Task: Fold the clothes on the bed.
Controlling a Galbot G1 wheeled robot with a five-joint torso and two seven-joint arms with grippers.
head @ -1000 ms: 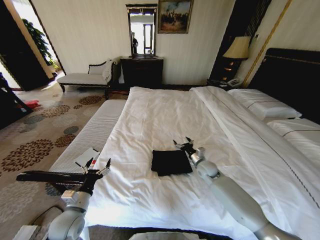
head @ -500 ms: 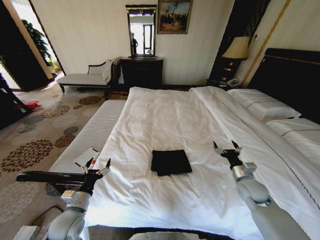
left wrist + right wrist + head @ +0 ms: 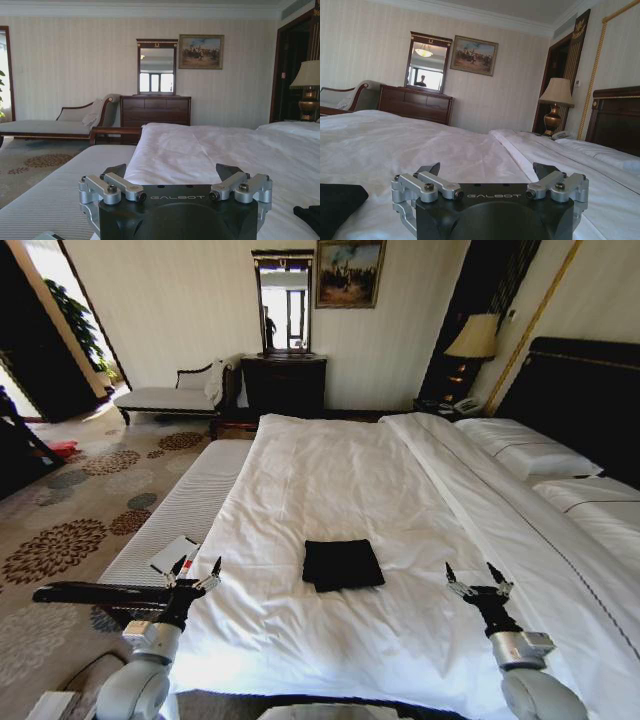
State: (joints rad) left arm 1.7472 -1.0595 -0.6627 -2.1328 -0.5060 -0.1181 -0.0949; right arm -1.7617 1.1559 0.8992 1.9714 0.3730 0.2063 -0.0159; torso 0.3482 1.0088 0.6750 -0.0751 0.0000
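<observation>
The clothes [image 3: 342, 563] are one black T-shirt folded into a small flat rectangle on the white bed [image 3: 330, 480], near its front middle. A dark corner of the clothes [image 3: 337, 205] shows in the right wrist view, and another corner of the clothes [image 3: 310, 215] in the left wrist view. My right gripper [image 3: 477, 581] is open, low over the sheet and well to the right of the clothes, holding nothing. My left gripper [image 3: 193, 570] is open too, parked off the bed's left side above the striped bench, with nothing in it.
A narrow white-striped bench [image 3: 185, 510] runs along the bed's left side with a pale card [image 3: 172, 553] on it. Pillows [image 3: 525, 450] and a dark headboard [image 3: 585, 390] are at the right. A dresser [image 3: 284, 383], chaise [image 3: 175, 392] and lamp [image 3: 474, 340] stand by the far wall.
My right gripper has drawn back from the clothes' right edge, moving right and toward me, empty. The folded clothes lie still. The left arm has not moved.
</observation>
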